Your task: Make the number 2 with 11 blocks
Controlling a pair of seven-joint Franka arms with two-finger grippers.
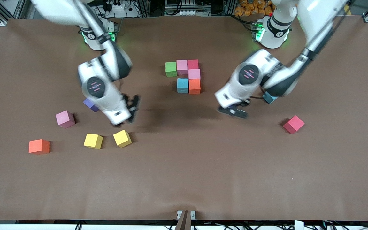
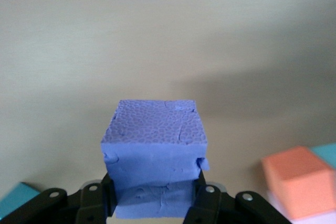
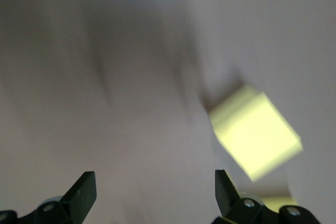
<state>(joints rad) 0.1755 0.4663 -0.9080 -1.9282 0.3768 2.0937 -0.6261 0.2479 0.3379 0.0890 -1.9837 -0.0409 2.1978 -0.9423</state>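
Blocks: six are joined mid-table [image 1: 184,76], seven lie loose. A purple block [image 2: 155,156] is clamped by the left gripper [image 2: 156,195]; the right gripper [image 3: 152,190], spread empty, hangs at twelve o'clock of two yellows [image 1: 122,138].

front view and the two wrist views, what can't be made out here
- Front view: the left gripper is blurred, and the purple block it holds, plain in the left wrist view, cannot be made out.
- Front view: the right arm covers most of a second purple block.
- Front view: the left arm covers most of a teal block.
- Right wrist view: the yellow block is smeared by motion; its edges are unclear.
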